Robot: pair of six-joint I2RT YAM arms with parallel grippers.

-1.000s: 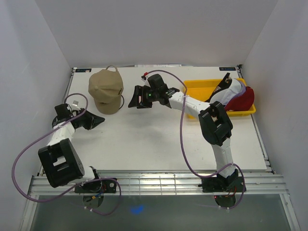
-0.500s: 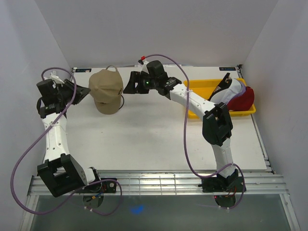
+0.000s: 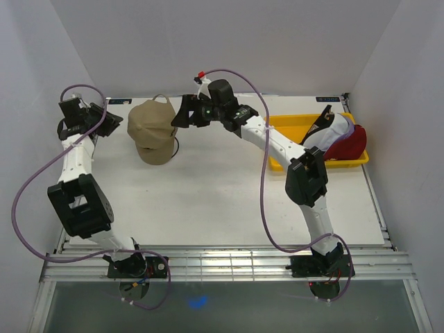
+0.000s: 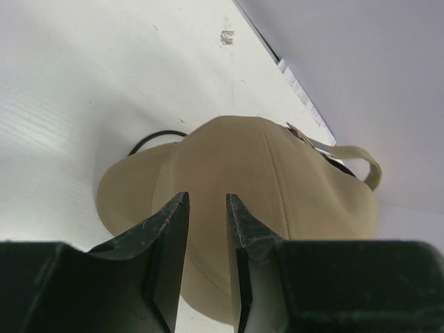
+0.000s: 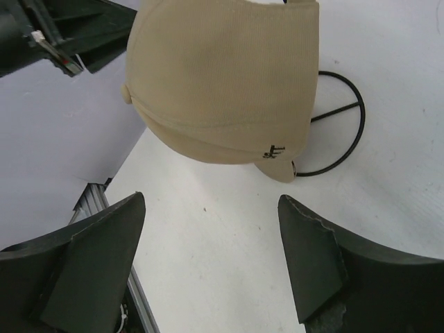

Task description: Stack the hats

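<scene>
The tan fabric baseball cap [image 3: 154,132] sits on a thin black wire stand [image 5: 336,112] on the white table [image 3: 208,201], between the two grippers. The left gripper [image 3: 111,119] is just to the cap's left, its jaws a narrow gap apart and holding nothing. The right gripper [image 3: 182,114] is just to its right, jaws spread wide and empty. Well to the right of the right gripper, a white cap [image 3: 336,132] and a red cap [image 3: 355,142] lie in the yellow plastic tray [image 3: 291,125].
</scene>
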